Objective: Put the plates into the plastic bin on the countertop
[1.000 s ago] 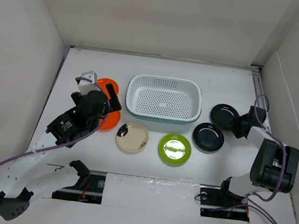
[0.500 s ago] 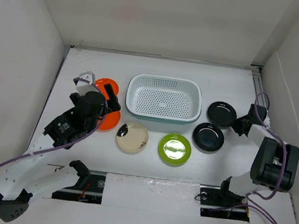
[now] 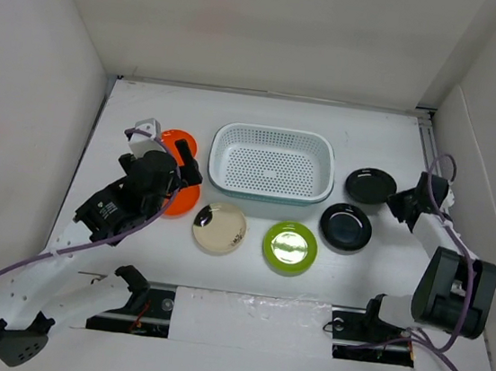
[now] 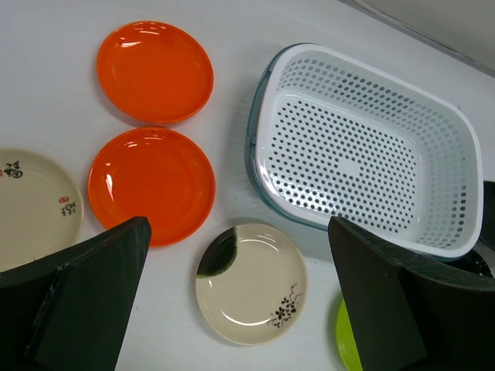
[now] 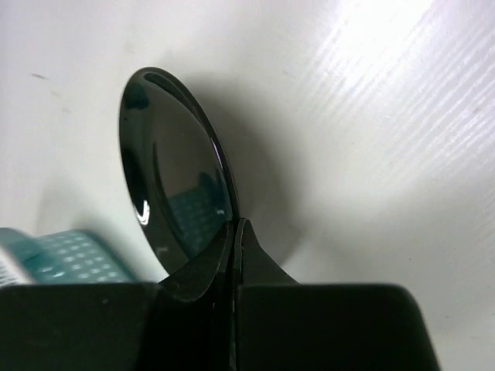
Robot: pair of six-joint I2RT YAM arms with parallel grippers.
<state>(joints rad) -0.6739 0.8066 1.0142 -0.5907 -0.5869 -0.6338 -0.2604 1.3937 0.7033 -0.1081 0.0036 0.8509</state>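
Note:
The white perforated plastic bin [image 3: 273, 161] stands empty at the centre back of the countertop [image 3: 265, 120]; it also shows in the left wrist view [image 4: 363, 151]. My right gripper [image 3: 400, 204] is shut on the rim of a black plate [image 3: 370, 186], tilted on edge in the right wrist view [image 5: 174, 178]. A second black plate [image 3: 345, 226], a lime green plate [image 3: 290, 247] and a tan plate [image 3: 219, 227] lie in front of the bin. My left gripper [image 4: 238, 226] is open and empty above two orange plates, near the tan plate [image 4: 250, 283] and another tan plate [image 4: 31, 207].
White walls enclose the countertop on the left, back and right. The right arm's purple cable [image 3: 438, 168] loops beside the right wall. The bin's teal rim [image 5: 62, 255] shows at the lower left of the right wrist view.
My right wrist has moved back and to the right, now gripping the black plate, which has shifted slightly. The left arm has barely moved.

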